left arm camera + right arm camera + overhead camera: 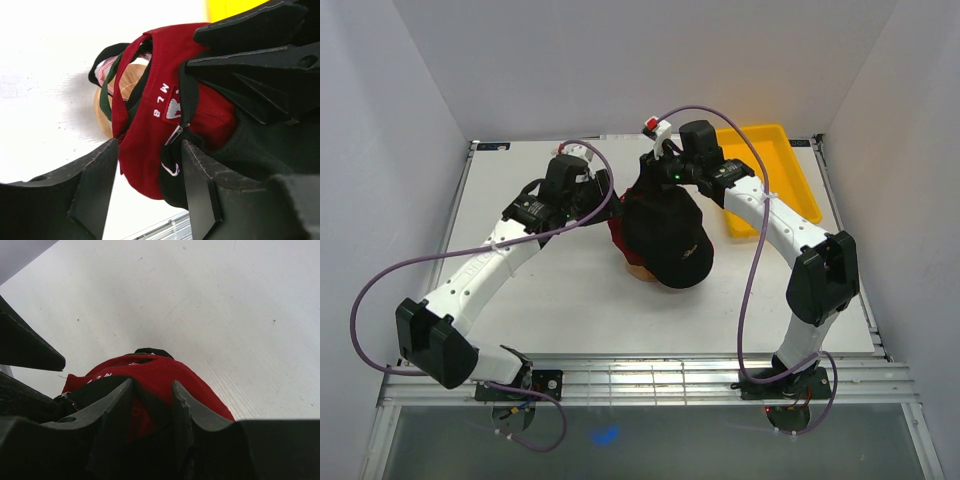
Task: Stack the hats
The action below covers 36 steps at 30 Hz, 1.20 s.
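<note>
A black hat (668, 238) sits on top of the stack at the table's middle, over a red hat (617, 232). In the left wrist view the red hat (150, 120) shows its back with a pale logo, and pink (106, 67) and dark green (107, 92) hat edges lie under it. My left gripper (608, 198) (150, 185) is open, its fingers either side of the hats' back rims. My right gripper (656, 175) (152, 395) is part open at the black hat's (165, 440) rear edge, above the red hat (155, 372).
The hats sit on a round-topped wooden stand (638, 272) (102, 112). A yellow tray (770, 150) stands at the back right. The table's metal front rail (640, 380) runs along the near edge.
</note>
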Each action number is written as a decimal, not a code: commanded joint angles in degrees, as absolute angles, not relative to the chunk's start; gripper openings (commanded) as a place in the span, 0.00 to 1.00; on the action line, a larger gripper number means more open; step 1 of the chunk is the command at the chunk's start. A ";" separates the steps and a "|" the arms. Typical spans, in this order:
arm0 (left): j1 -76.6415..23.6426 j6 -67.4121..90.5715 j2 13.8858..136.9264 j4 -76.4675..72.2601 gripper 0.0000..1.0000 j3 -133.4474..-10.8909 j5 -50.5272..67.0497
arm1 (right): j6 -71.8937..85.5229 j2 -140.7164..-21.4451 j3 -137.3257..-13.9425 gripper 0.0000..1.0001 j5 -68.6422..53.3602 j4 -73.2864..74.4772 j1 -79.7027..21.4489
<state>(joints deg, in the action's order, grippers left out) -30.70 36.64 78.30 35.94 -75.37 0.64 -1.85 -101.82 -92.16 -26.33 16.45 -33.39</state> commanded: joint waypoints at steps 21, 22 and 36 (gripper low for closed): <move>-30.06 34.54 85.25 35.60 0.27 -74.89 -6.77 | -3.60 -103.71 -86.84 0.37 -21.01 27.51 -34.10; -30.06 34.72 85.25 35.42 0.26 -74.62 -6.94 | -3.52 -103.62 -86.49 0.37 -20.83 27.07 -34.10; -30.06 34.37 85.25 37.09 0.20 -76.20 -8.00 | 1.04 -103.71 -81.82 0.41 -17.40 21.71 -33.84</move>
<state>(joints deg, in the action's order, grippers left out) -29.89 35.33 86.76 33.89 -74.37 -7.09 0.78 -100.42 -86.39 -20.45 8.69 -33.61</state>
